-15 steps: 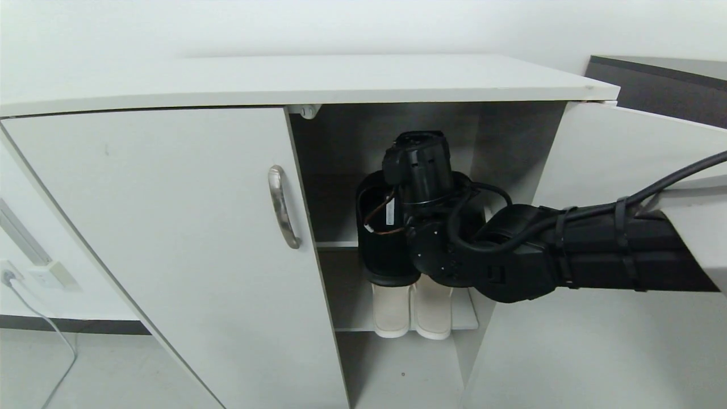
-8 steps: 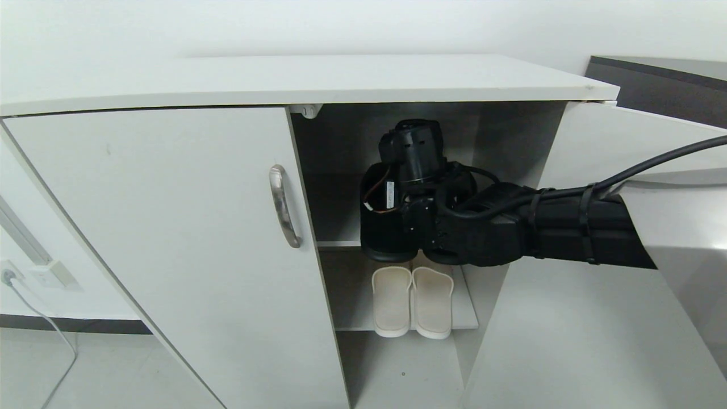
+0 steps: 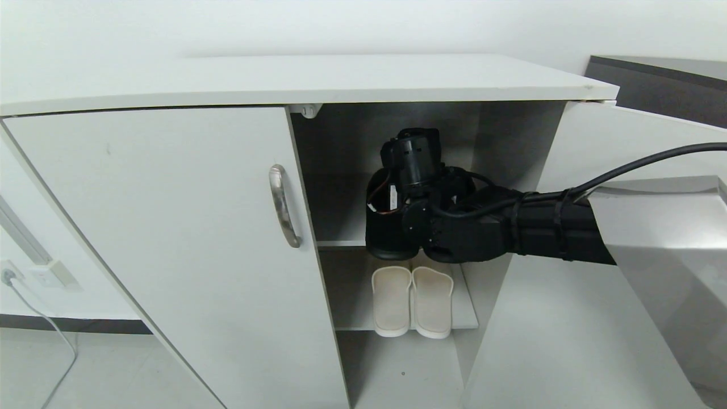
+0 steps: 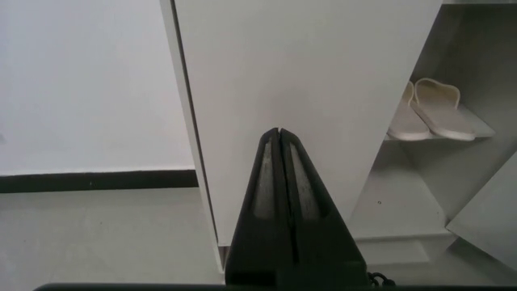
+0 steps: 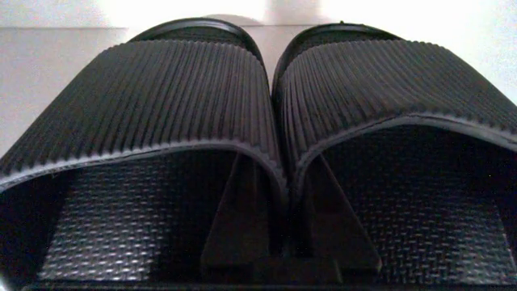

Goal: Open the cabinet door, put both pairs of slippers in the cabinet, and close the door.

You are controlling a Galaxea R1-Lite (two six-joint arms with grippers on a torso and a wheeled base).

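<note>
Right wrist view: my right fingers (image 5: 242, 202) clamp the black slippers (image 5: 186, 97) by their touching inner walls, apparently to carry the pair as one, at the cabinet (image 3: 341, 79) upper shelf (image 3: 338, 245), above the white slippers (image 3: 412, 301). My left fingers (image 4: 266, 178) are closed, empty, outside.

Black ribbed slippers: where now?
Head view: the black ribbed rubber slippers are pinched in the right gripper inside the white cabinet's open right side, at upper-shelf height, above the white slippers.
</note>
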